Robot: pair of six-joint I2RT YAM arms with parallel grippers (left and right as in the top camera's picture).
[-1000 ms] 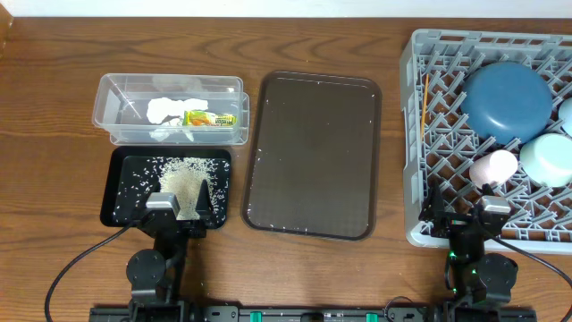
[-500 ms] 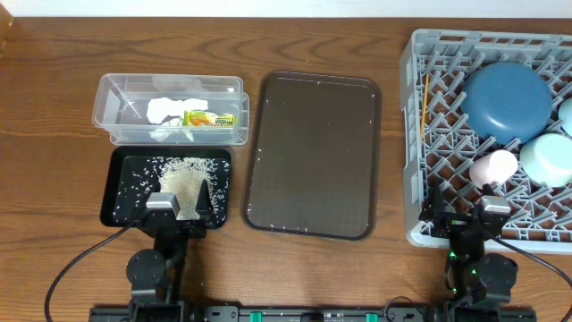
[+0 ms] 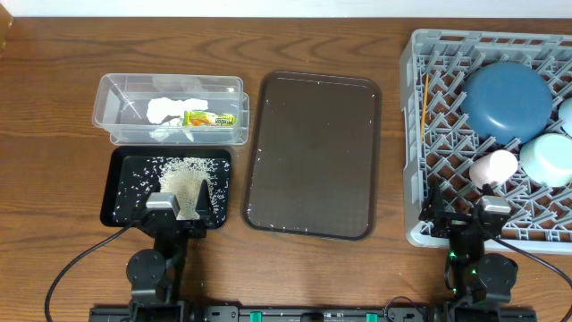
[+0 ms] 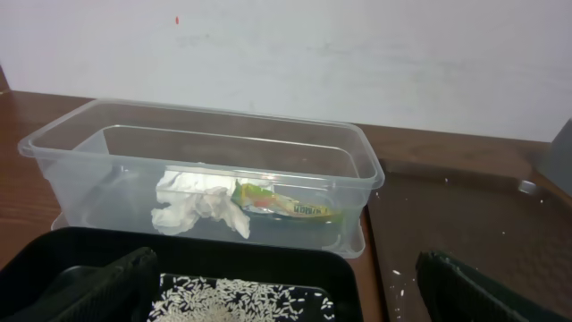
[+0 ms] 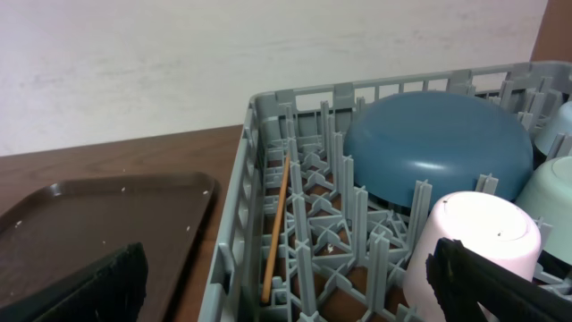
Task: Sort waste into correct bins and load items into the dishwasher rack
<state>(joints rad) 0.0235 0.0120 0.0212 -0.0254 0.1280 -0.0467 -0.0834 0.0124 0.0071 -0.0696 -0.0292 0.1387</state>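
The clear tub [image 3: 114,94] holds the crumpled tissue [image 3: 165,110] and the yellow-green wrapper [image 3: 210,117]. The black tray [image 3: 109,192] holds loose rice [image 3: 183,173]. My left gripper [image 3: 179,207] is open and empty over the tray's near edge; its wrist view shows rice [image 4: 237,300], tissue [image 4: 197,204] and wrapper [image 4: 284,204]. The grey rack [image 3: 409,134] holds the dark blue bowl [image 3: 507,98], mint bowl [image 3: 547,159], pink cup [image 3: 494,167] and chopsticks [image 3: 424,107]. My right gripper [image 3: 469,215] is open and empty at the rack's front edge, near the pink cup [image 5: 474,246].
The dark brown serving tray [image 3: 313,152] lies between the bins and the rack, with a few stray rice grains on it. A pale blue piece [image 3: 567,112] shows at the rack's right edge, cut off by the frame.
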